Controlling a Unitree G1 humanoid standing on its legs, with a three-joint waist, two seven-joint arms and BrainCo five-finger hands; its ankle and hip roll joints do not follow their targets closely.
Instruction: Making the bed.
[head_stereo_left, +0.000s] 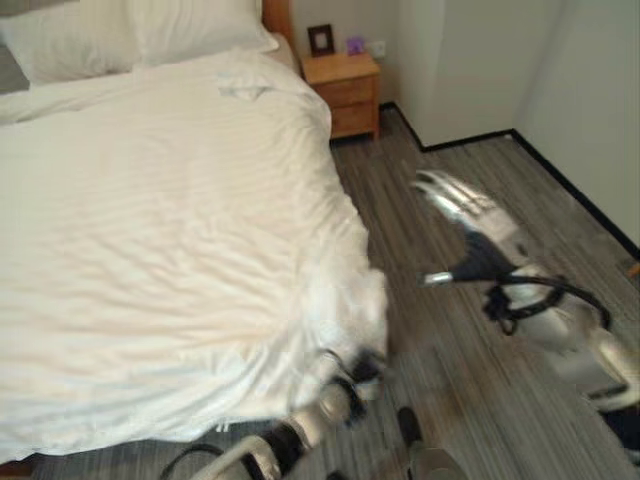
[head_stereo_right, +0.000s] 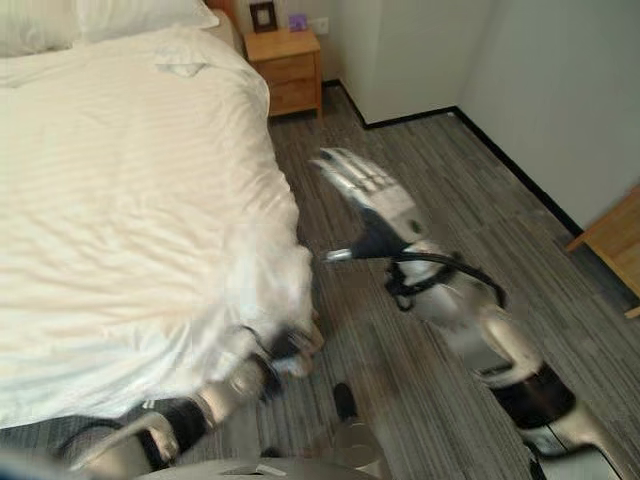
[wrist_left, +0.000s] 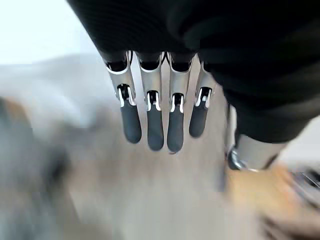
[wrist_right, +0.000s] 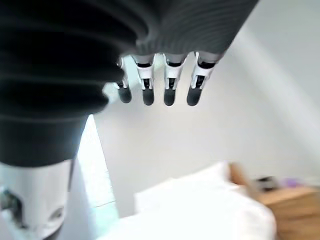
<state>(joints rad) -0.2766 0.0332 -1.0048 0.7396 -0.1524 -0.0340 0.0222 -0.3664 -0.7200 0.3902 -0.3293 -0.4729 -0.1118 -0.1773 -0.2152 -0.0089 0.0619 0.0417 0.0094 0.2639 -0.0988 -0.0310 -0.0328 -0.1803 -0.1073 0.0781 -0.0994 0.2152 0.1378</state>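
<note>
A white striped duvet (head_stereo_left: 170, 220) covers the bed, with white pillows (head_stereo_left: 130, 35) at the head. Its near right corner (head_stereo_left: 345, 300) hangs bunched over the bed's edge. My left hand (head_stereo_left: 348, 385) is low beside that corner, just under the hanging cloth. Its fingers (wrist_left: 155, 125) are partly curled, with nothing between them. My right hand (head_stereo_right: 362, 182) is raised over the floor to the right of the bed, apart from the duvet. It is open, with its fingers (wrist_right: 169, 85) held straight and its thumb out to the side.
A wooden nightstand (head_stereo_left: 343, 90) with a small picture frame (head_stereo_left: 321, 39) stands by the bed's head. Grey striped floor (head_stereo_left: 470, 170) runs between bed and white walls. A wooden piece of furniture (head_stereo_right: 615, 240) stands at the right.
</note>
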